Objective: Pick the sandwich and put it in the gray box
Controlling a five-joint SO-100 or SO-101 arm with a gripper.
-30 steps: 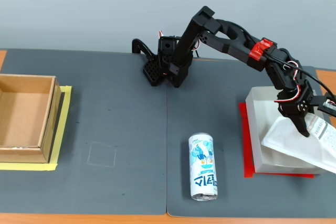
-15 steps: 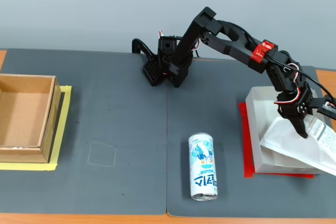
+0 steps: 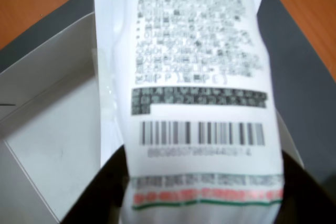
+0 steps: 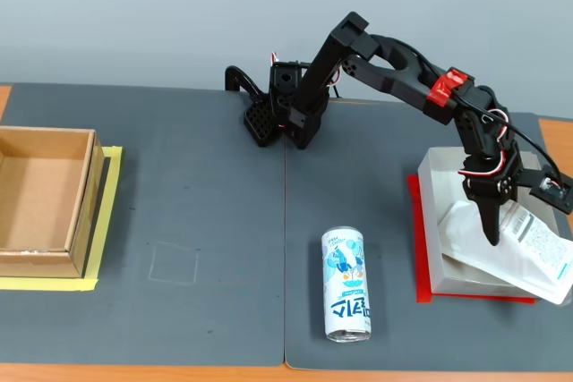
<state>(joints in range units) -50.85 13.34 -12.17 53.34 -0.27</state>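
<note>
Matte mat (image 4: 215, 221); claw (image 4: 501, 225) releases glossy sandwich (image 4: 528, 252).

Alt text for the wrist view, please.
A white sandwich package with a blurry barcode label fills the frame, between the dark gripper jaws at the bottom edge. Below it lies the pale gray box on a dark mat, orange tabletop beyond.

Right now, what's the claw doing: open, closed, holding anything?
Claw: part open, releasing the flat clear-and-white plastic sandwich package, over the shallow pale gray cardboard tray.

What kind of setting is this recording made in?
Probably a tabletop robot test bench: dark gray mat over an orange wooden table, tape-marked brown cardboard box, plain gray wall behind.
</note>
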